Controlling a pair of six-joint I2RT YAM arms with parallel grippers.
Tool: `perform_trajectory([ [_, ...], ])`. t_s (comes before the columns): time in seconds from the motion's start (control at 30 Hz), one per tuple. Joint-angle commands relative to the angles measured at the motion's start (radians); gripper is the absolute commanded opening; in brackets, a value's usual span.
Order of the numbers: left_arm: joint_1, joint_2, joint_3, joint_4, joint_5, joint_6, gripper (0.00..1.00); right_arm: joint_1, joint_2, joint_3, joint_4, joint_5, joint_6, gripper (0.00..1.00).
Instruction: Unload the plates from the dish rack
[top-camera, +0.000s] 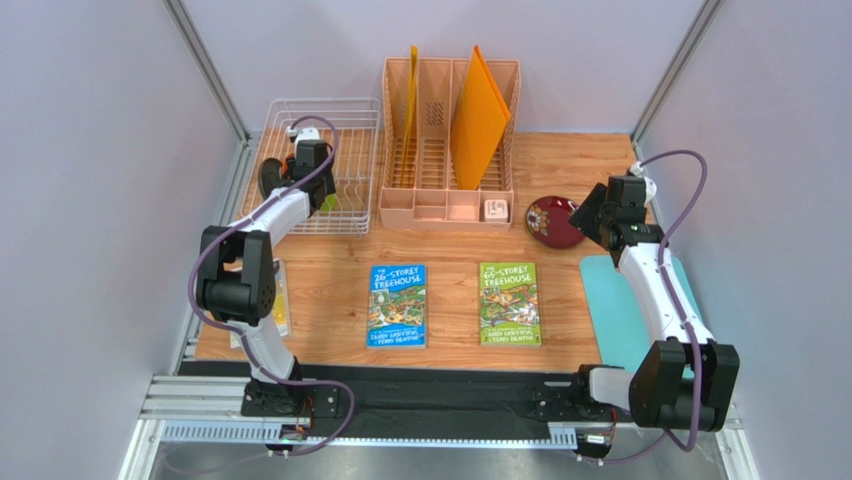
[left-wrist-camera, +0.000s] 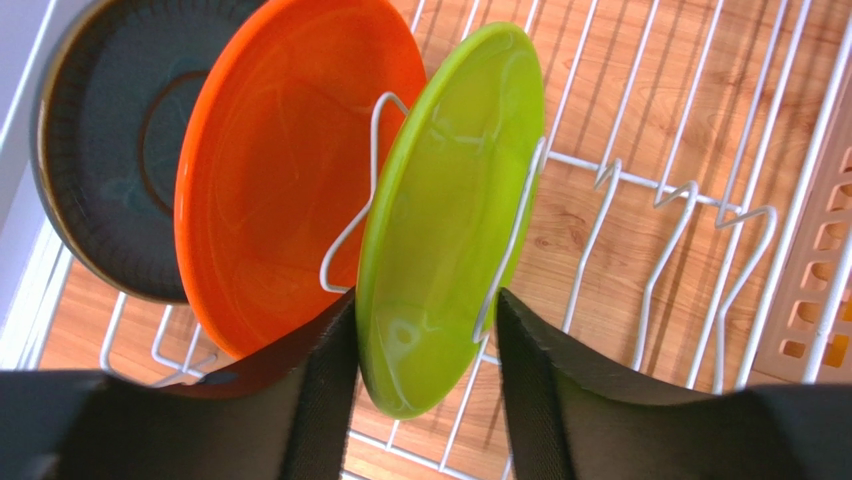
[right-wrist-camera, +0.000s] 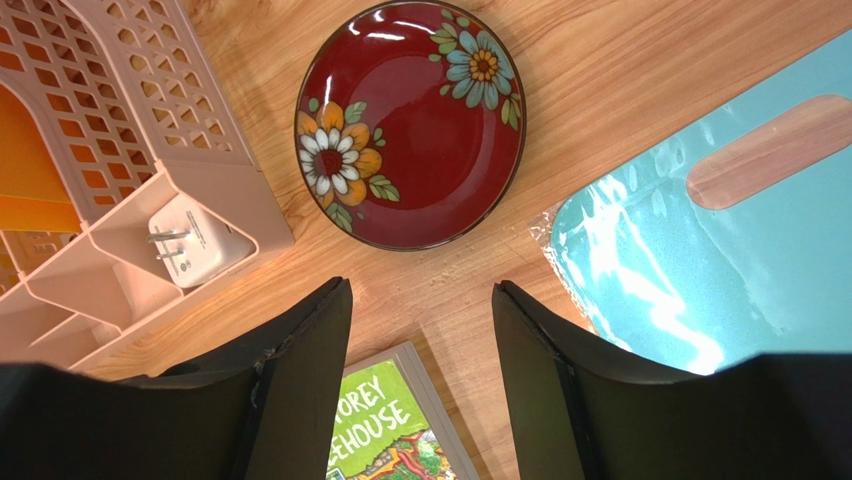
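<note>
Left claw (left-wrist-camera: 425, 300) part-open astride upright green plate (left-wrist-camera: 450, 200) in rack (left-wrist-camera: 700, 200), ready to pinch. Right claw (right-wrist-camera: 420, 288) part-open, empty; red plate (right-wrist-camera: 410, 125) flat near table (right-wrist-camera: 620, 60) right edge.

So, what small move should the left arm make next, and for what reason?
Probably close the left gripper fully on the lime green plate, before any lift. Its fingers flank the plate's near rim, but I cannot tell whether both touch it. The plate stands between the prongs of the dish rack, close to the orange plate, so a loose grip could let it tip.
</note>
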Motion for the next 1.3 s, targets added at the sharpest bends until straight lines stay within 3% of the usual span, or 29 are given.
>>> perform_trajectory([
  [0.0,0.005,-0.037,-0.017,0.082,-0.012,-0.030,0.50,0.015,0.004,-0.007,0.004,0.019,-0.008,0.59],
  [0.03,0.005,-0.052,-0.025,0.084,-0.015,-0.035,0.42,0.017,0.014,-0.005,0.002,0.019,-0.008,0.59],
  [0.1,0.005,-0.068,-0.046,0.096,-0.020,-0.035,0.38,0.023,0.018,-0.007,0.002,0.020,-0.010,0.59],
  [0.33,0.005,-0.126,-0.081,0.090,-0.035,-0.018,0.01,0.024,0.057,-0.025,0.005,0.013,-0.011,0.59],
  [0.77,-0.032,-0.381,-0.252,0.266,-0.104,0.215,0.00,0.034,0.067,-0.042,0.013,0.002,-0.020,0.59],
  [0.97,-0.108,-0.505,-0.259,0.196,-0.235,0.223,0.00,0.052,0.017,-0.019,-0.035,0.025,-0.028,0.59],
  [1.07,-0.114,-0.575,-0.226,0.018,-0.152,0.060,0.00,0.086,-0.060,-0.011,-0.041,-0.050,-0.036,0.60],
  [1.13,-0.114,-0.628,-0.235,-0.039,0.045,-0.018,0.00,0.093,-0.129,-0.019,-0.024,-0.133,-0.036,0.60],
  [1.23,-0.116,-0.671,-0.288,0.007,0.370,-0.173,0.00,0.119,-0.201,-0.043,0.042,-0.305,-0.027,0.62],
  [1.27,-0.124,-0.671,-0.302,0.033,0.441,-0.237,0.00,0.132,-0.213,-0.053,0.066,-0.355,-0.016,0.68],
])
